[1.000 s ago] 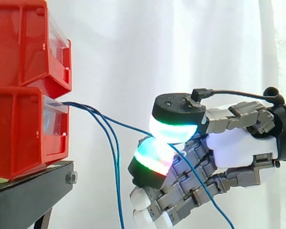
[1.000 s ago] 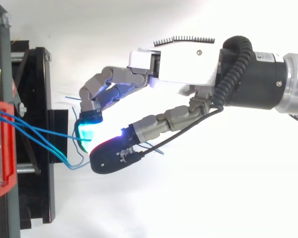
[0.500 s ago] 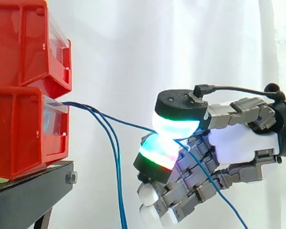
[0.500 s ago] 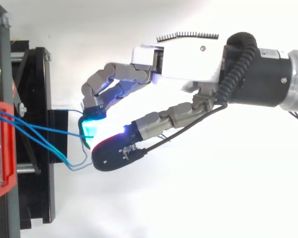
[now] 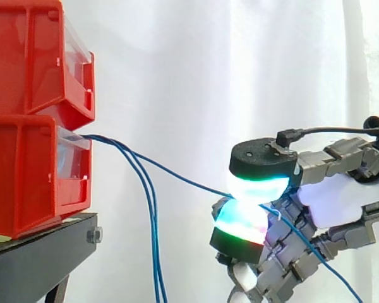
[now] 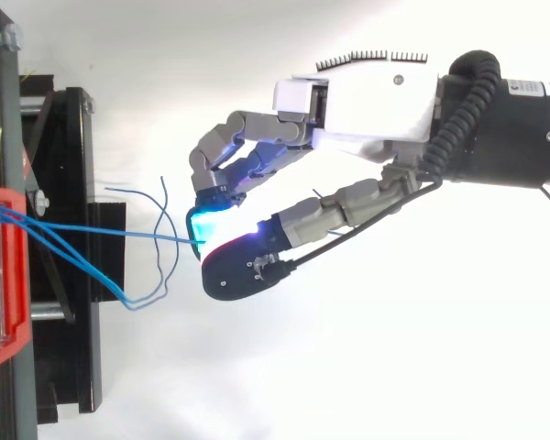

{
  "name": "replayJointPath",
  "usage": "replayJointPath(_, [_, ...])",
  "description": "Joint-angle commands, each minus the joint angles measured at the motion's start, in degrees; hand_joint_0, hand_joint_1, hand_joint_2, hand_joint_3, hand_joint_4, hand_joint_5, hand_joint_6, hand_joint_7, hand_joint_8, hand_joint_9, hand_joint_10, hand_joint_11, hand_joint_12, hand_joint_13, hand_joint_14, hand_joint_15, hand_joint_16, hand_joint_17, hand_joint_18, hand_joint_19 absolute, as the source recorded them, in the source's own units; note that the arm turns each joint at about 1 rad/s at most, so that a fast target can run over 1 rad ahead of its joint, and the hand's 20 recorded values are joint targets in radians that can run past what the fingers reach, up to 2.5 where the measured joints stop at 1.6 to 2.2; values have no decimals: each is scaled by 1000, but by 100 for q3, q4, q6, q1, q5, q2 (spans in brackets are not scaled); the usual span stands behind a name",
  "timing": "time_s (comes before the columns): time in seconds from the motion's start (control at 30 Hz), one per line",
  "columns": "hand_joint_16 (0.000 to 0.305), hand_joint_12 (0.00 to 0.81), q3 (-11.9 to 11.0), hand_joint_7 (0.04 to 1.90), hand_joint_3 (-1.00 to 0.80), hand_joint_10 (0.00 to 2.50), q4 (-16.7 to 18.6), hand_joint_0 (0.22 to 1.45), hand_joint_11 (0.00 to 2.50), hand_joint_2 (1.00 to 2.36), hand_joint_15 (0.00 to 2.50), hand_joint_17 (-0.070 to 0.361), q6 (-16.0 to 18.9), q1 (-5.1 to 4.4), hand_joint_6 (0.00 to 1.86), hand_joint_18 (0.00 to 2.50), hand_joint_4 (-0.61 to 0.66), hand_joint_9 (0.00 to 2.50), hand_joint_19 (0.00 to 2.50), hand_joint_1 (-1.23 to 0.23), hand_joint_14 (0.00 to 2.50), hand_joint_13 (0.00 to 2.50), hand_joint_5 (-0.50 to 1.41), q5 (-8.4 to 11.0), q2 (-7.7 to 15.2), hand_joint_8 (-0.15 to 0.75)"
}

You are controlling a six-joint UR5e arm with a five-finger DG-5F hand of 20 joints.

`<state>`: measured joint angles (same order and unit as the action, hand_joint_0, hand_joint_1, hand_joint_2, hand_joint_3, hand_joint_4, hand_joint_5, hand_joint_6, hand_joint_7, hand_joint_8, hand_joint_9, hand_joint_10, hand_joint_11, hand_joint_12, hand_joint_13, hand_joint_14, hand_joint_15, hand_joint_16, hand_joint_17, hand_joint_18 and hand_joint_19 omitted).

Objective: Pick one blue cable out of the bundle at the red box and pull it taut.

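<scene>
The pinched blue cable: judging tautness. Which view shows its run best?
Side view: the thin blue cable runs almost straight from the red plastic box to the hand's pinch. Top view shows it crossing looser strands.

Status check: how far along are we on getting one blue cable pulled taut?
Done: one blue cable is singled out, pinched between the robot hand's glowing fingertips. In hand: it runs nearly straight from the lower red bin to the pinch, while the other blue cables hang loose. Left: a slight curve shows in the side view, so probably a little more pull away from the bin.
</scene>
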<state>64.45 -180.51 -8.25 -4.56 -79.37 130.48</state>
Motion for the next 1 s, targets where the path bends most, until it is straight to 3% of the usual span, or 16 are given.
replayJointPath(0.0, [57, 359, -2, 1257, -2, 19, -19, 639, 1075, 1018, 341, 128, 25, -1, 922, 507, 92, 977, 248, -762, 13, 668, -155, -8, 4, 374])
replayJointPath(0.17, [57, 358, -2, 1246, -7, 18, -37, 639, 1151, 1018, 357, 128, 25, -19, 923, 505, 88, 1018, 248, -759, 14, 678, -156, -8, -5, 372])
replayJointPath(0.43, [57, 361, -2, 1220, -17, 4, -37, 639, 1669, 1018, 386, 128, 25, -19, 926, 505, 76, 1194, 256, -755, 15, 708, -160, -8, 4, 328])
replayJointPath(0.97, [56, 362, -2, 1207, -30, 1, -37, 637, 1708, 1018, 384, 127, 25, -27, 926, 498, 75, 1238, 258, -749, 15, 709, -163, -8, -5, 337])
